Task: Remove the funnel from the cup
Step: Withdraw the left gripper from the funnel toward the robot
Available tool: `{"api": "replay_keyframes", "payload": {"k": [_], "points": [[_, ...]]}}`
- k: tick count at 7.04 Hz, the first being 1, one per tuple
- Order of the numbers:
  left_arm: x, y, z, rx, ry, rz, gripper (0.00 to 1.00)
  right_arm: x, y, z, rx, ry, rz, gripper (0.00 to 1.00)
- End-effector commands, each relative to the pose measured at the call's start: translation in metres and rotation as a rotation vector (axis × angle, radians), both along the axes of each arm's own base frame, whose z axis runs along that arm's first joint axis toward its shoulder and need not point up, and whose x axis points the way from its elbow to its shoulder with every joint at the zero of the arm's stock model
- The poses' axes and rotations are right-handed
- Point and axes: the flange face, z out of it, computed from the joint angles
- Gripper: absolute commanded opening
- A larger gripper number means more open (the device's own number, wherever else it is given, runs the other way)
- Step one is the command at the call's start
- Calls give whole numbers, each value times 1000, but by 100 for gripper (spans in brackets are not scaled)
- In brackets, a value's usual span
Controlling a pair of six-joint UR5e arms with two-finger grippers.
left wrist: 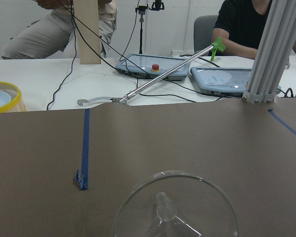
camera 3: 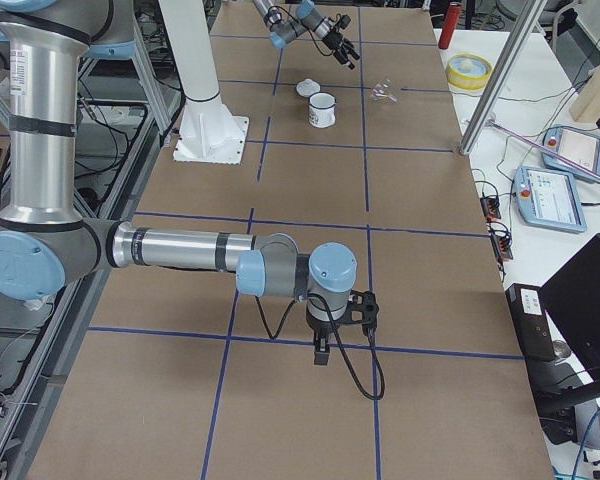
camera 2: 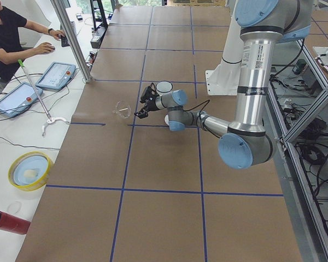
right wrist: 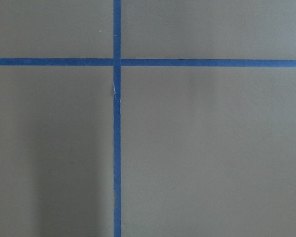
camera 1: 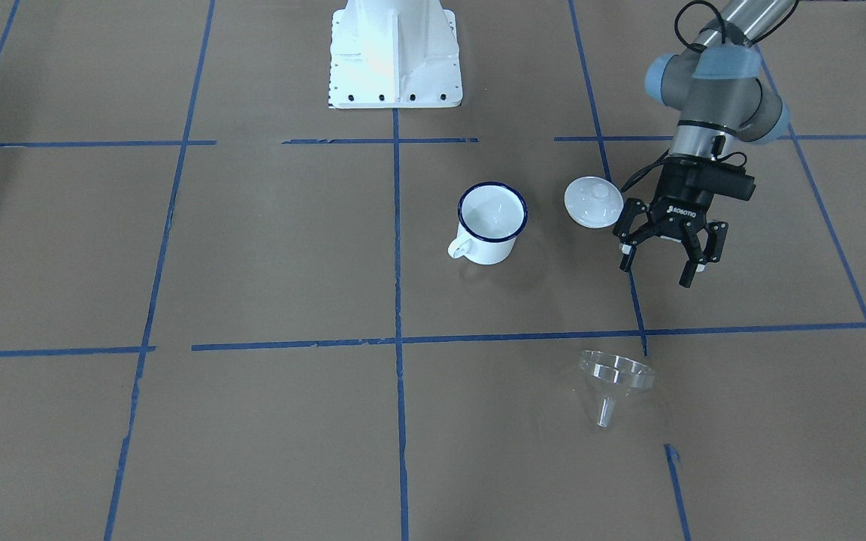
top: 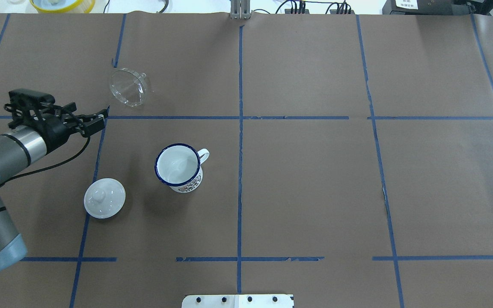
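The clear funnel (camera 1: 617, 379) lies on its side on the brown table, apart from the cup, its wide mouth toward the robot. It also shows in the overhead view (top: 129, 87) and low in the left wrist view (left wrist: 175, 212). The white cup (camera 1: 492, 223) with a dark blue rim stands upright and empty (top: 179, 167). My left gripper (camera 1: 656, 270) is open and empty, raised above the table between the funnel and the white lid; it also shows in the overhead view (top: 94, 119). My right gripper (camera 3: 325, 345) points down over bare table far from both; it is open and empty.
A white knobbed lid (camera 1: 592, 201) lies next to the cup, close to the left gripper. The robot's white base (camera 1: 394, 52) stands behind. A yellow bowl (top: 62, 4) and the operators' tablets (left wrist: 153, 66) sit beyond the table's far edge.
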Motion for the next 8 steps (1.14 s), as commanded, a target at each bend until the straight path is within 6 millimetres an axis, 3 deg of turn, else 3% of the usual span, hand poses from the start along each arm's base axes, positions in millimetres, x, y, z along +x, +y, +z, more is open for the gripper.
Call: {"api": "replay_keyframes", "payload": {"k": [1,5,6,8], "points": [[-26,32,6,-65,-31,103,100,0,0,0,-1,0,0,100],[-33,46,-12,-258,-114,305,100,0,0,0,1,0,0,100],[-26,46,-20,-316,-148,333,100,0,0,0,1,0,0,100],[-2,34,-56,-405,-208,364,100,0,0,0,-1,0,0,100]]}}
